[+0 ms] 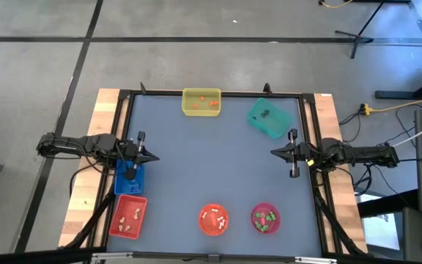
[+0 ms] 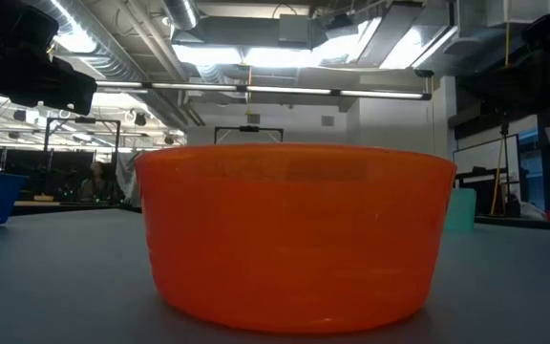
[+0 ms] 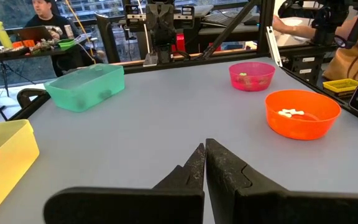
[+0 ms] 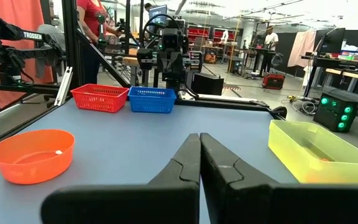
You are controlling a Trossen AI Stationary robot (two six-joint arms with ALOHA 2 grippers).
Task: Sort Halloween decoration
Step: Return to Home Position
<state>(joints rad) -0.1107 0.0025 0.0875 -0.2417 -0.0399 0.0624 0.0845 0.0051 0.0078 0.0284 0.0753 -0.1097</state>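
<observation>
Grippers: both are clenched, fingers pressed tip to tip, and hold nothing. The left gripper (image 1: 151, 156) sits over the left side of the table (image 1: 211, 165), its dark, wedge-shaped fingers (image 3: 194, 168) pointing across at the right gripper (image 1: 274, 152), which mirrors it from the opposite side. A wide stretch of matte blue-grey surface separates the two tips.

Halloween decoration (image 1: 266, 217): every visible trinket lies in a container, well apart from both grippers.
- Partly under the left wrist, behind the fingertips, stands a blue basket (image 4: 152, 101) of lattice plastic; its contents cannot be made out.
- Just beside it, farther from the left gripper, a red basket (image 4: 98, 99) of the same lattice holds beige pieces (image 1: 128, 220).
- To one side of the left gripper, at the table's far edge, a translucent yellow tray (image 1: 186, 110), rectangular, holds orange pieces (image 1: 206, 103).
- Near the right gripper, on that same far side, a frosted teal tray (image 1: 273, 130), set askew, holds dark grey pieces (image 1: 264, 113).
- On the right gripper's other side stand two round, smooth-walled bowls. The pink bowl (image 3: 252, 82), closer to it, holds green pieces (image 3: 246, 76). The orange bowl (image 3: 303, 127) beyond holds elongated white pieces (image 3: 289, 112).
</observation>
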